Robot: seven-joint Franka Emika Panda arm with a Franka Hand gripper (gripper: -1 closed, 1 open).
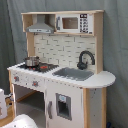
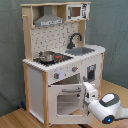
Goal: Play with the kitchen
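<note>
My arm [image 2: 107, 107], white and rounded with a dark patch on its bulging joint, sits nearest in the second exterior view, at the lower right of that view. From it my gripper [image 2: 88, 93] reaches toward the kitchen [image 2: 62, 65] and meets the right end of the oven door's handle. My hand is opening, though it seems to be touching the door's handle.

The oven door stands swung out from the kitchen's front, showing a clear pane framed in white and a dim cavity behind it. Just above the door, two knobs [image 2: 74, 69] sit in the white front panel. In the first exterior view the door is not seen; there the oven cavity [image 1: 31, 101] gapes dark below the knobs [image 1: 35, 84], and a white cupboard door [image 1: 63, 105] with a grey window lies to its right.

On the kitchen's counter, a small metal pot [image 2: 47, 55] rests on the black stovetop [image 2: 54, 58]. Beside the stovetop lies the grey sink [image 2: 82, 51], with the black faucet [image 2: 74, 39] arching behind it. Behind these rises the tiled back [image 2: 54, 36]. Topmost are the grey hood [image 2: 49, 20] and a toy microwave [image 1: 75, 23] with a button panel; I can read no writing on it.

The kitchen stands on a wooden floor [image 2: 15, 120] before a grey curtain [image 2: 11, 50].
</note>
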